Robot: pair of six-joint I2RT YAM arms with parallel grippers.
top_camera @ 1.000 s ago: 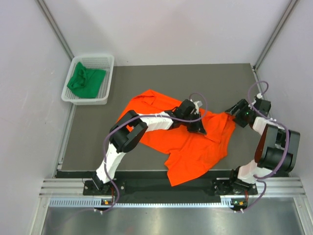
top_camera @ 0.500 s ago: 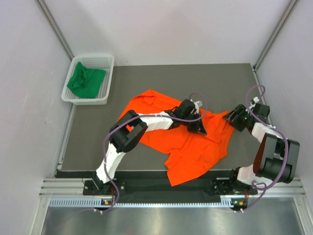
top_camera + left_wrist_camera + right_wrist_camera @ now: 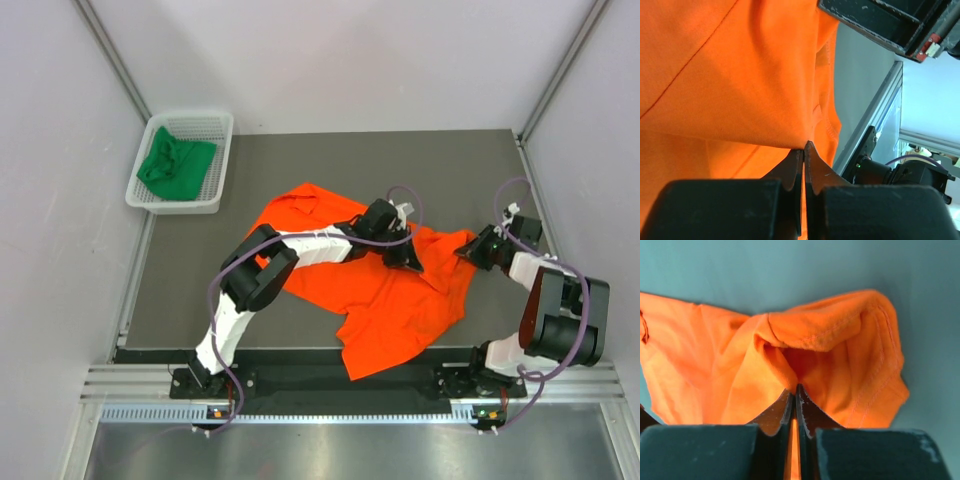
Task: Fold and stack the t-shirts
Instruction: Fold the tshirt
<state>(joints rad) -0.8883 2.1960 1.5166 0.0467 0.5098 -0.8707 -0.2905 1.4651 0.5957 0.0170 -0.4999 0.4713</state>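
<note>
The bright orange t-shirt (image 3: 390, 310) lies crumpled across the middle of the grey table, its lower hem hanging over the near edge. My left gripper (image 3: 408, 258) is on the shirt's upper right part, and the left wrist view has it (image 3: 804, 147) shut, pinching a fold of orange cloth (image 3: 730, 75). At the shirt's right edge, my right gripper (image 3: 468, 250) is also shut. Its wrist view shows the tips (image 3: 796, 389) closed on a bunched fold of the orange shirt (image 3: 830, 330). The dark green t-shirt (image 3: 175, 165) lies bunched in the basket.
A white mesh basket (image 3: 176, 206) stands at the table's far left corner. Grey walls close in the table (image 3: 330, 160) on the left, back and right. A metal rail (image 3: 300, 385) carrying both arm bases runs along the near edge.
My right gripper has moved left onto the orange shirt's right edge and shut on a fold of it. The left gripper has stayed shut on the shirt in the same place.
</note>
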